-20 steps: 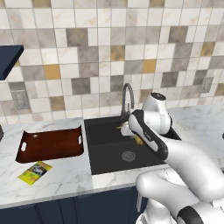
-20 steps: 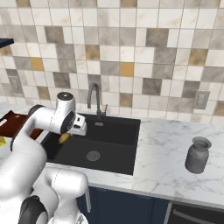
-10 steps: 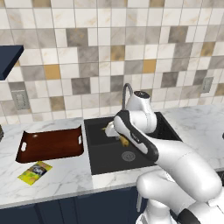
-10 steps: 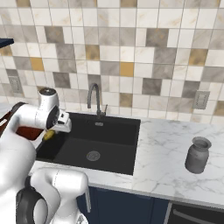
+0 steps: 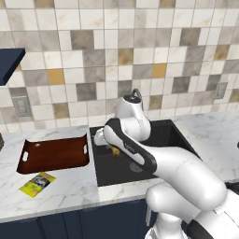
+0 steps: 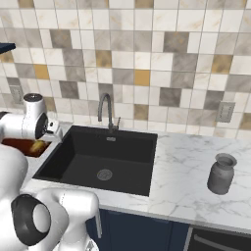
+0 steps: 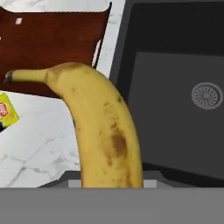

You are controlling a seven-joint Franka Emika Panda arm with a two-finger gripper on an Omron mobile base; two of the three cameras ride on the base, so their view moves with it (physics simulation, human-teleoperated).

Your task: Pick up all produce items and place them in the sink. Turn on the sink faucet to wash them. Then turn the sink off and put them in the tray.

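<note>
While over sink [image 7: 175, 65] edge — banana [image 7: 103, 131] in pincer [image 5: 111, 148]

1. Your arm rises from the base, bends at the elbow and reaches out to the left edge of the sink [image 5: 100, 156].
2. Your wrist is turned so the hand points down and leftward, just above the sink's left rim.
3. Your gripper [image 5: 112, 150] sits partly closed, its fingers clamped on the banana [image 7: 103, 131].
4. In the hand view, the banana's stem end sticks out away from your hand, and the fingertips show on either side of the fruit.
</note>
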